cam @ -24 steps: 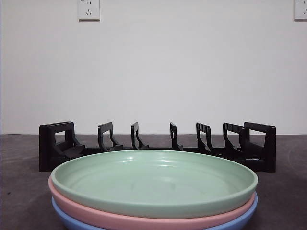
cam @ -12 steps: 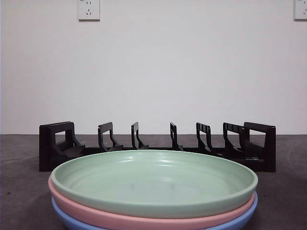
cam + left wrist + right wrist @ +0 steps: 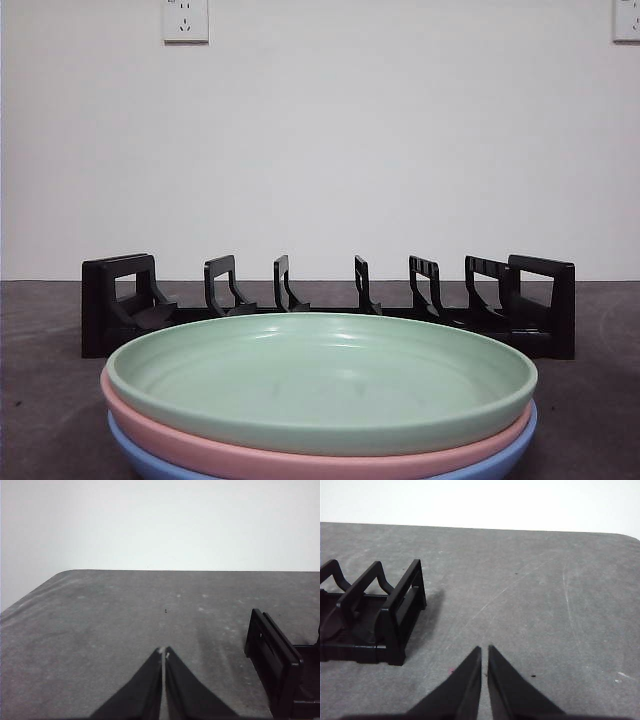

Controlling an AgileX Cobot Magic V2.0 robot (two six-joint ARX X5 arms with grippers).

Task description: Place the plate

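A green plate lies on top of a pink plate and a blue plate, stacked at the near edge in the front view. Behind the stack stands a black slotted dish rack, with nothing in its slots. My left gripper is shut and holds nothing, hovering over bare table beside one end of the rack. My right gripper is shut too, over the table off the rack's other end. Neither arm shows in the front view.
The grey tabletop runs back to a white wall with a power socket at the upper left and another at the upper right. The table's rounded corners show in the wrist views.
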